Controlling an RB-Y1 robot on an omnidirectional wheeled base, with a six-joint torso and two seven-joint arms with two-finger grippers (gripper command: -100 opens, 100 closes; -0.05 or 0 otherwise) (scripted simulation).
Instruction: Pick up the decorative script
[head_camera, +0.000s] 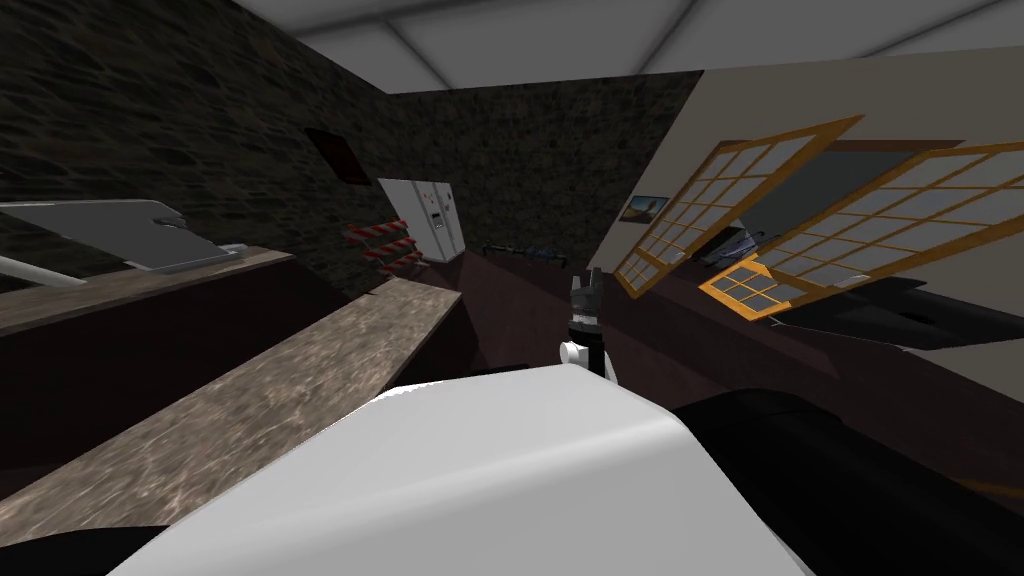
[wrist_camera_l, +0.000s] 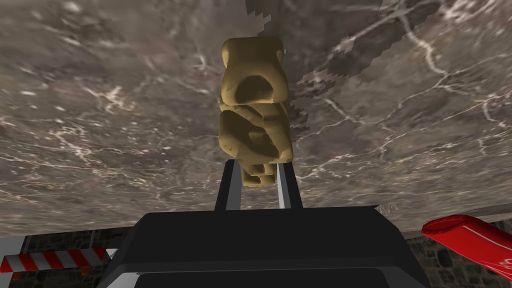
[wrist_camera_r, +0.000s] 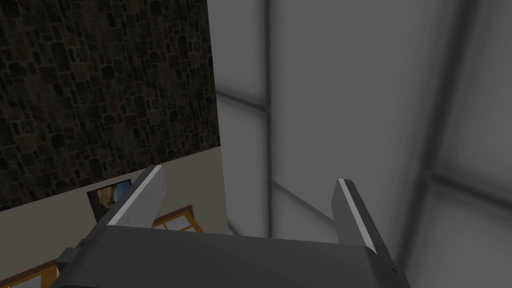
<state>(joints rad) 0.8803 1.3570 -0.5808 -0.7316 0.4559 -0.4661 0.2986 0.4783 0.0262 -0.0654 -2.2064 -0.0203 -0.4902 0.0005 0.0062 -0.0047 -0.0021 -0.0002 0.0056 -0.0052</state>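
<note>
Fingers (wrist_camera_l: 233, 186) of the left gripper (wrist_camera_l: 257, 166) pinch the near end of the script (wrist_camera_l: 255, 110), one blade pressed to each side. The script is a tan, lumpy carved piece with deep hollows, and it sticks out past the fingertips in line with the gripper. Behind it lies the counter (wrist_camera_l: 100, 125), a brown-grey marbled top with pale veins. I cannot tell whether the script touches the top or hangs just clear of it. Past the counter's edge, beside the gripper's dark body, a glossy red thing (wrist_camera_l: 475, 240) shows on one side. On the other side is a red-and-white striped barrier (wrist_camera_l: 50, 260), with a dark stone wall (wrist_camera_l: 440, 260) behind both.

In the head view the right gripper (head_camera: 587, 290) stands upright in the near middle, right of the counter, its fingers spread wide apart. Farther off, the counter runs along the left toward the barrier. A white fridge (head_camera: 435, 220) stands just right of the barrier, against the far wall.
</note>
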